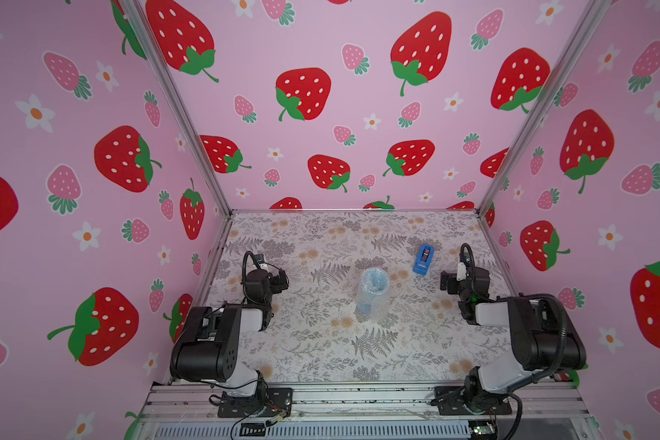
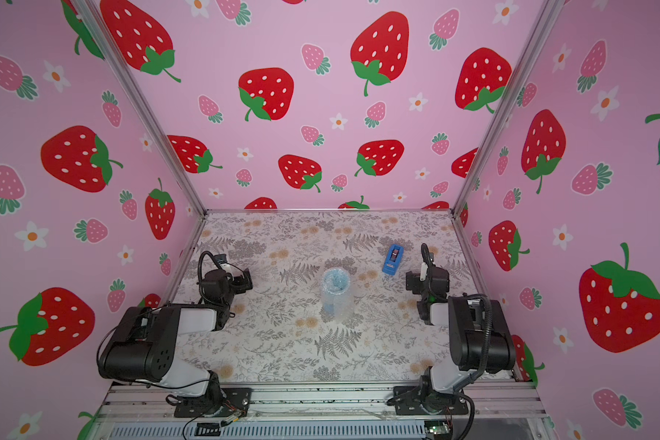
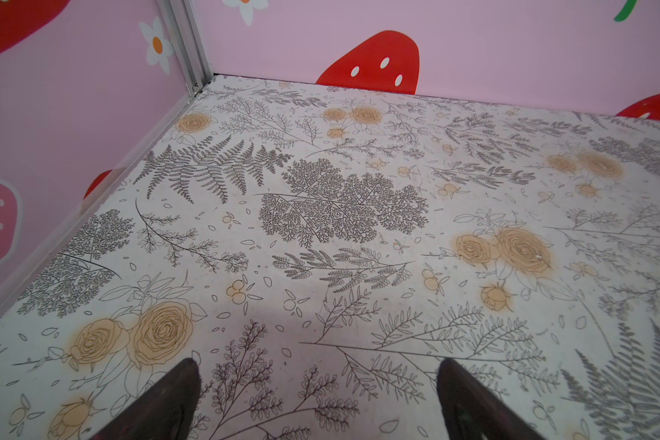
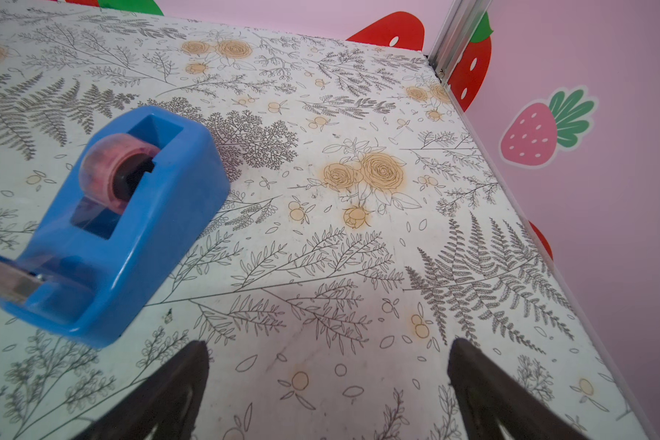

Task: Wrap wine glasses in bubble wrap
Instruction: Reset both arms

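Small light-blue opaque plastic goblet sits near the centre of the floral-printed tabletop. It is enclosed in a clear, bubbled plastic sheet of bubble wrap, which forms a rough upright tube around it. Blue shows through at the top of the tube and again low down, in both top views. Stem and foot are too blurred by the wrap to make out.

Left gripper is at the left side of the table, well apart from the goblet. Fingers are spread wide, with only bare tabletop between them in the left wrist view.

Right gripper is at the right side, fingers likewise spread and empty. A darker blue boxy plastic tape dispenser rests on the table near it, farther back, apart from the goblet. In the right wrist view the tape dispenser carries a roll of clear tape and lies beside the fingers, not between them.
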{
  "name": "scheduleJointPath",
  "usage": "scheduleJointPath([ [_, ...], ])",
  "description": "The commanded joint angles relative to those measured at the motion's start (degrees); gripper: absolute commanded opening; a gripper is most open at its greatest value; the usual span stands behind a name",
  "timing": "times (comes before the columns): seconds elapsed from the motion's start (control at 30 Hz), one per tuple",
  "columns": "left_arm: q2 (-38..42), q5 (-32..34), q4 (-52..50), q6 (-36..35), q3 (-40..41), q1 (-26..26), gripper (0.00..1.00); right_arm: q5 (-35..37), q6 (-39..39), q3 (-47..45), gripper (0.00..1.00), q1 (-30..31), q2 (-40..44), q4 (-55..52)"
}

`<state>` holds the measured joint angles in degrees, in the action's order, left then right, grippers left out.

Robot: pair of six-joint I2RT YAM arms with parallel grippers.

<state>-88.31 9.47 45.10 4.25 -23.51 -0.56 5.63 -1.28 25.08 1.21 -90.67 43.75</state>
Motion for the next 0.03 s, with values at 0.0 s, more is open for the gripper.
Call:
scheduleJointPath([
  [0.0,-0.2,0.7,0.0,-0.9,-1.7,-0.1,0.99,-0.4,-0.1,0.7,0.99,-0.3,0.6,2.0],
])
